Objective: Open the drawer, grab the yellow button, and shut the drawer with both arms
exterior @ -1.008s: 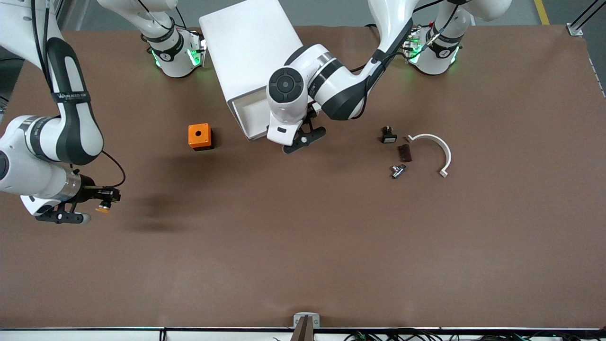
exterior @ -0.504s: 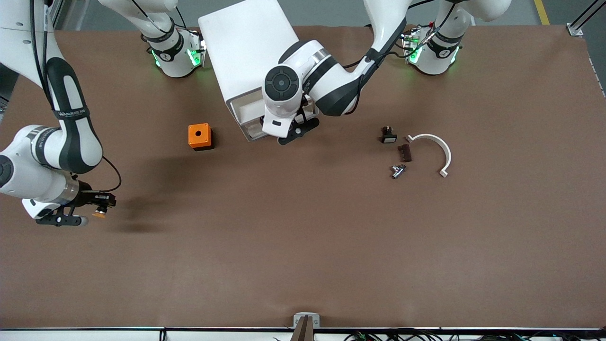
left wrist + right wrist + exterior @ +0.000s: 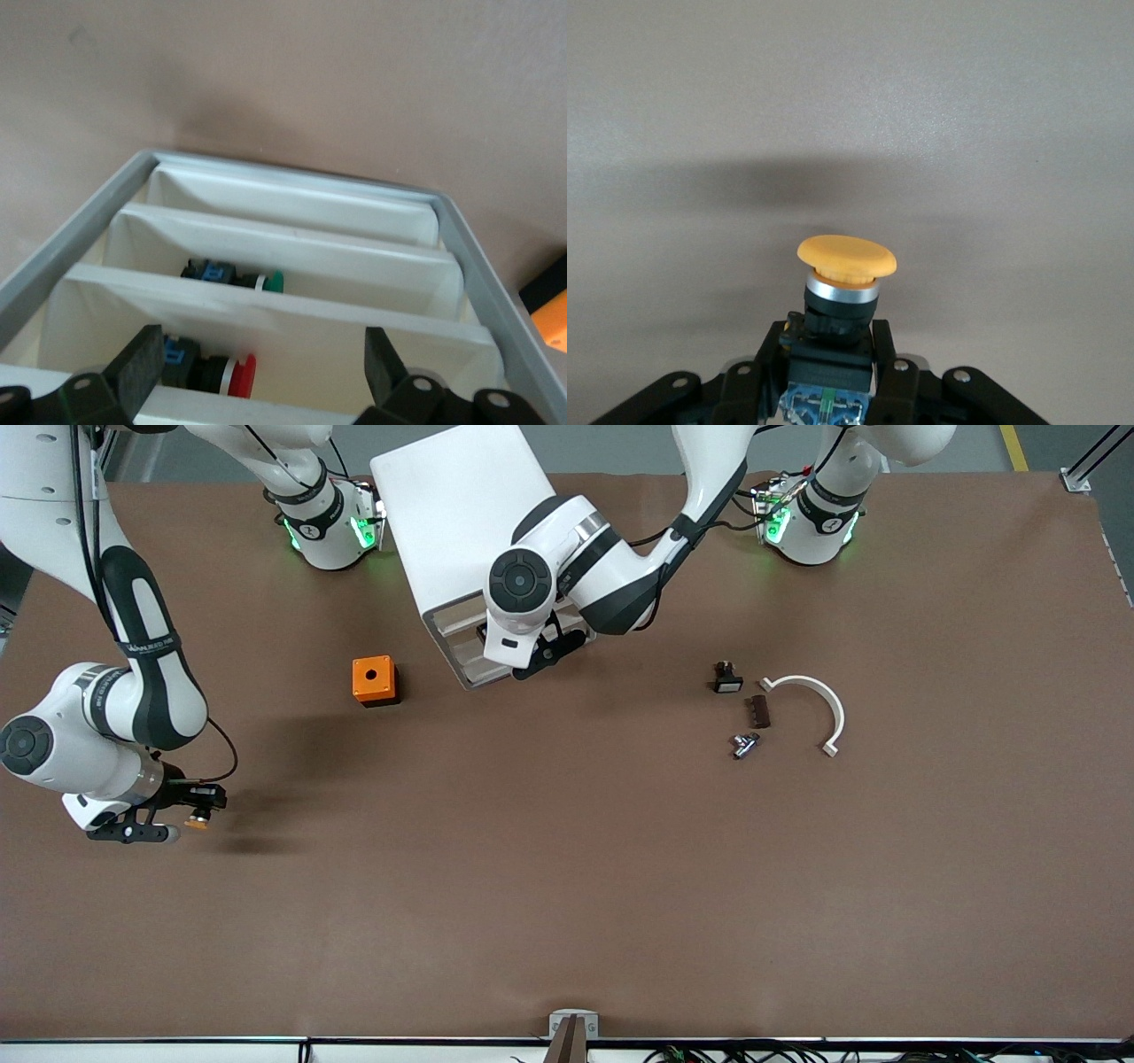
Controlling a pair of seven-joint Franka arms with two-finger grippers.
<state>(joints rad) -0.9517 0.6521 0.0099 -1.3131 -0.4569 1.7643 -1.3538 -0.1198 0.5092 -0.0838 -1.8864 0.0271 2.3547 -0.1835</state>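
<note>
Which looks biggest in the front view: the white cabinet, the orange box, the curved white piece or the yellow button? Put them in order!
1. White cabinet, by far.
2. Curved white piece.
3. Orange box, close to the curved piece, so that pair is unsure.
4. Yellow button, tiny, held above the table in the right gripper.

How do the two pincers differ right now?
The right pincer is shut on the button; the left pincer is open and holds nothing. The right pincer is over bare table toward the right arm's end; the left pincer is over the cabinet's open drawer. Both have black fingers.
</note>
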